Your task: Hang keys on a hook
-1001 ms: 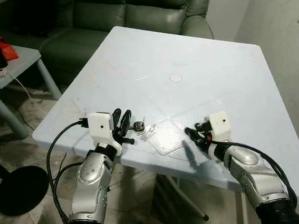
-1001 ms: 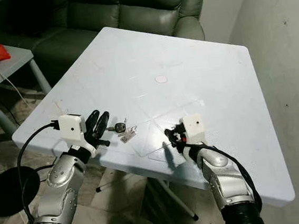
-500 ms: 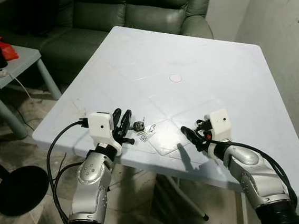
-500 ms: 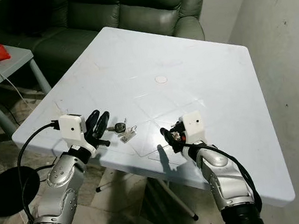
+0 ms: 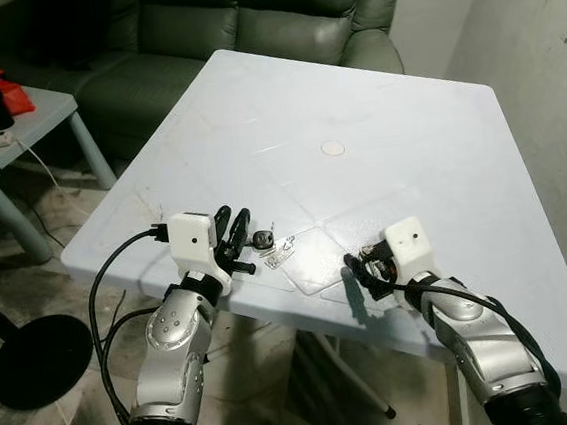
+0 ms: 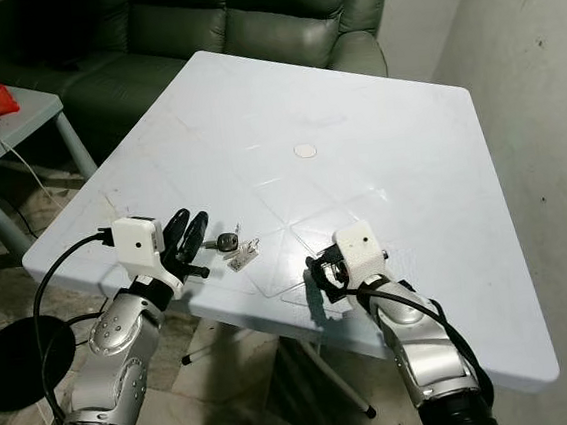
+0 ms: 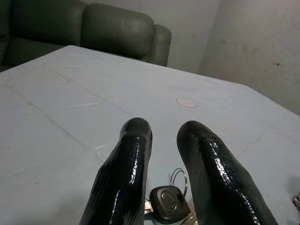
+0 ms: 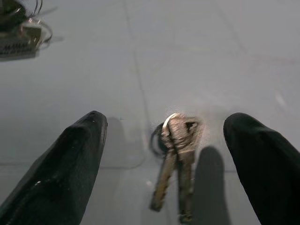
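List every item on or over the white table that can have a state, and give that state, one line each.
left gripper: open, fingers well above the table near the black-headed key.
black-headed key: lying flat on the table, on its ring, not held.
right gripper: open wide, over the silver keys.
silver keys: lying on the table, on a ring, not gripped.
white table: upright, bearing both sets of keys.

Black-fob key (image 7: 168, 204) half hidden behind left tool (image 7: 163, 140) (frame-cut); silver keys (image 8: 176, 159) blurred
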